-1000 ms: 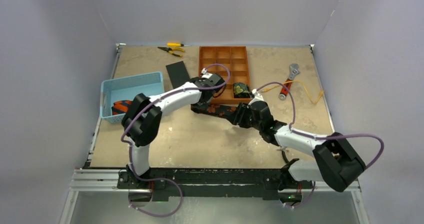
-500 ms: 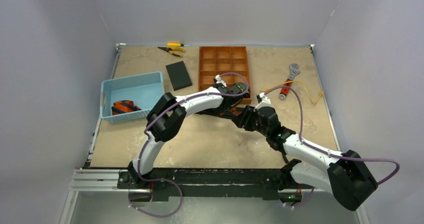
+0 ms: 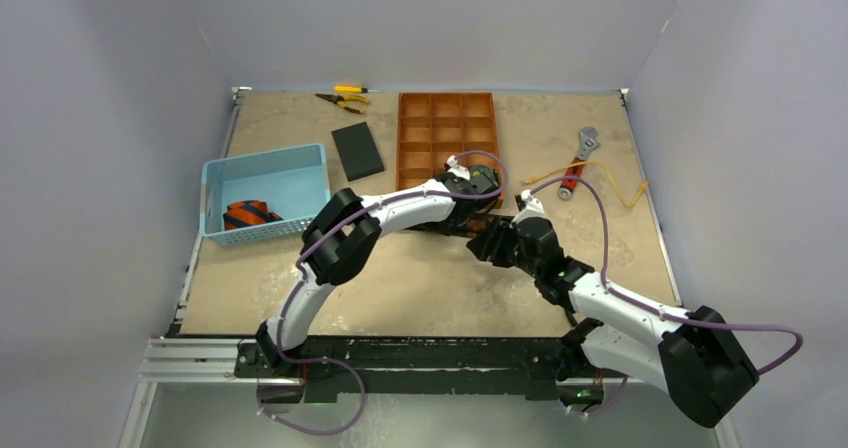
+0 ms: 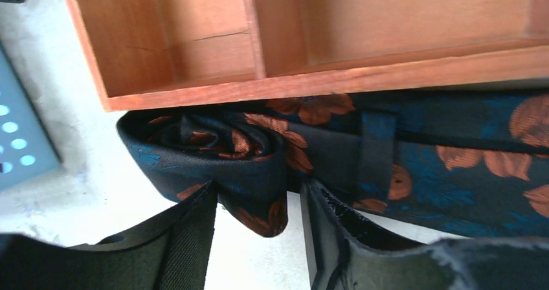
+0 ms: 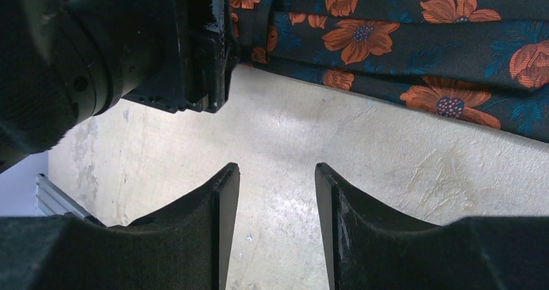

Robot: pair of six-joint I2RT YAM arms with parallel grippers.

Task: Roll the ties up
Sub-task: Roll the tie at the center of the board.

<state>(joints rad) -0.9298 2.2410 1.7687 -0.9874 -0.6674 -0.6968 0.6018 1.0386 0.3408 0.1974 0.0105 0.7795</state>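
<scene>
Swinging rightward to tray (image 4: 324,83) near edge, left gripper (image 4: 259,196) parting jaws around rolled end (image 4: 213,147) of floral tie (image 4: 453,141), clamping nothing; we are judging roll barely begun; right gripper (image 5: 277,173) hovering half-open, empty, beside tie.

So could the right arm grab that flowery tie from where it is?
Probably yes. The right gripper is open over the table, and the tie lies flat just ahead, nothing between. The left gripper crowds the rolled end, so the flat stretch looks easier.
</scene>
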